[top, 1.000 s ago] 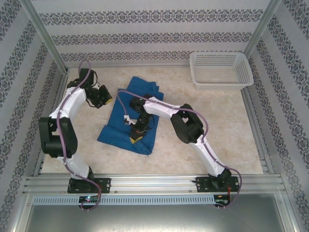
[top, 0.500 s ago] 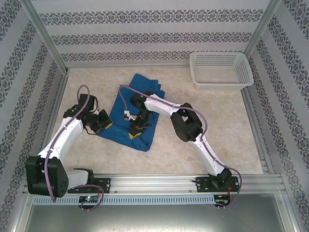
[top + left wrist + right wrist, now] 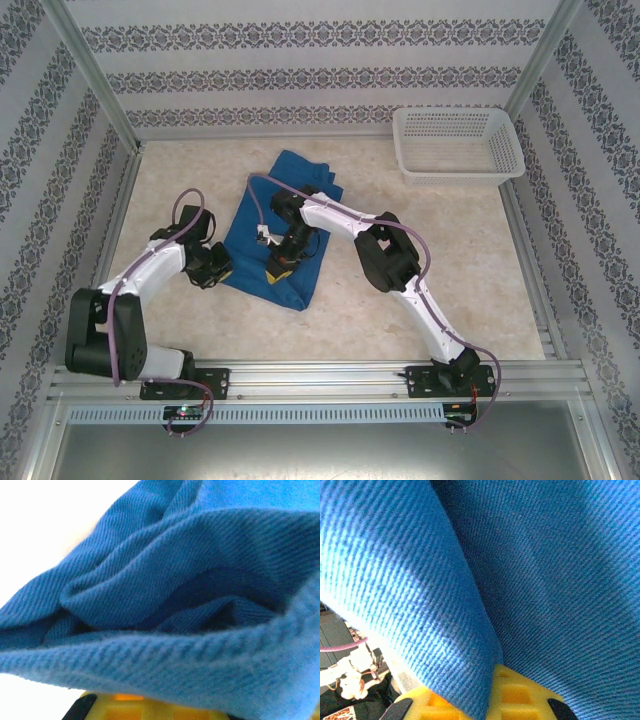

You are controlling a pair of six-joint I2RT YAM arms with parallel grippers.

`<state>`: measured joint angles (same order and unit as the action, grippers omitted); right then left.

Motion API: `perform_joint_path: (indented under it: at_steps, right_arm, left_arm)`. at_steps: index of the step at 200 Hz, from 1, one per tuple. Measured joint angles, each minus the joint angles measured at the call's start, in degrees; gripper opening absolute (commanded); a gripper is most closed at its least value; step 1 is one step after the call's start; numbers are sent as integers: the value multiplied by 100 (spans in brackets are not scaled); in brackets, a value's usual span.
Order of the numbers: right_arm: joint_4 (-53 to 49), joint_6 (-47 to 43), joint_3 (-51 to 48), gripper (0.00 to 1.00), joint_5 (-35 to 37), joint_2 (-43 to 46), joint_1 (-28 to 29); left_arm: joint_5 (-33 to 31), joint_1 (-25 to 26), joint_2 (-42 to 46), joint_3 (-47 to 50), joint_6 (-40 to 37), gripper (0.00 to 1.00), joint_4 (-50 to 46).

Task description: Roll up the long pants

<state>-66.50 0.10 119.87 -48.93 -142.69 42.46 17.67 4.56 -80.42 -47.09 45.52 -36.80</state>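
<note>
1. Pinches the lower-left corner of the long pants (image 3: 290, 170) with the left gripper (image 3: 214, 268), closed tight on bunched blue folds. In the left wrist view, shows cloth draped right over the yellow fingertips (image 3: 120, 711).
2. Grips the lower edge of the same cloth with the right gripper (image 3: 282, 268), likewise closed narrow. In the right wrist view, shows a fold lying across the yellow pads (image 3: 520, 700).
3. Places the pants at centre-left of the top view, as a folded blue slab slanting from upper right to lower left, not yet rolled by the look of it.
4. Risks an uneven roll: with 2 grips set at different points along the lower edge, could skew the cloth or tighten 1 side only.
5. Risks a slip too: could lose soft twill from so thin a pinch if dragged across the surface.
6. Could bunch the loose folds at the left corner instead of rolling them.
7. Rests all this on a pale marbled table (image 3: 480, 270), smooth-looking, with a white mesh basket (image 3: 457, 145) at upper right, well apart from the pants.
8. Closes the cell with patterned wallpaper (image 3: 320, 75), aluminium posts (image 3: 95, 80) and a rail (image 3: 320, 378) along the bottom.
</note>
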Motion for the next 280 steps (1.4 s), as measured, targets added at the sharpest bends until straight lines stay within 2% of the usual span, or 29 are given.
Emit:
perform_joint_path:
  at_steps: [23,27,37,45,55,69,83,98,103,115,150,191,221,280]
  right_arm:
    - [74,13,-57,0,-2,0,-11]
    - [96,15,-76,10,-4,0,-15]
    - [160,44,-116,42,0,0,-35]
    - [205,72,-142,58,9,2,-42]
    - [275,85,-212,66,79,24,-63]
    - [367,107,-330,67,190,245,-57]
    - [376,146,-474,65,741,586,2]
    - [374,188,-546,50,1445,1010,107]
    - [387,229,-566,40,1679,1167,160]
    - [404,238,-581,0,2149,1530,326]
    - [649,448,-643,0,3047,2352,1237]
    - [1025,706,-911,0,3364,2238,2085]
    - [1128,754,-1056,0,3600,1810,2138]
    - [922,457,-866,0,4315,1222,1856]
  left_arm:
    - [-61,26,-496,-310,0,0,81]
    - [-76,35,-586,-367,0,0,101]
    - [-94,37,-782,-507,0,0,144]
    - [-109,50,-931,-610,2,0,173]
    - [-151,61,-1091,-728,4,0,186]
    - [-173,61,-1266,-866,22,0,240]
    - [-216,63,-1364,-977,22,0,306]
    - [-278,63,-1423,-1056,24,0,343]
    - [-293,63,-1447,-1080,24,0,354]
    - [-306,63,-1499,-1123,33,0,369]
    - [-330,63,-1598,-1246,46,0,369]
    - [-341,63,-1644,-1368,87,0,372]
    - [-339,63,-1644,-1427,105,0,369]
    - [-341,63,-1644,-1443,105,0,369]
